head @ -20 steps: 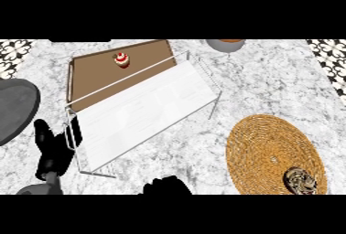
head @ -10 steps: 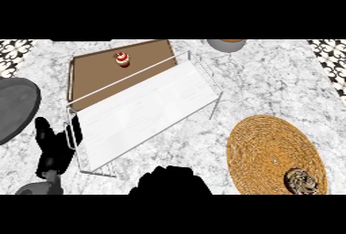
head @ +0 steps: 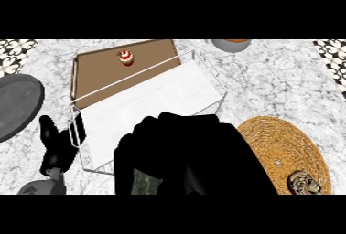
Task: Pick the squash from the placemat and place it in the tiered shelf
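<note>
Right hand over the desk's lower centre; squash on the placemat, lower right.

At lower centre the right hand (head: 196,155) fills the frame as a dark mass covering the near corner of the tiered shelf (head: 155,100); whether its fingers are apart or together cannot be told. At lower left the left hand (head: 55,148) rests with fingers up and apart, just beside the shelf's wire frame. The squash (head: 305,183) lies on the woven placemat (head: 277,141), near its lower right rim, clear of both hands. A cupcake (head: 126,57) sits on the shelf's brown tier, upper left. Grey plate (head: 17,107) at left edge; bowl (head: 231,45) at top of the marble desk (head: 270,77).
</note>
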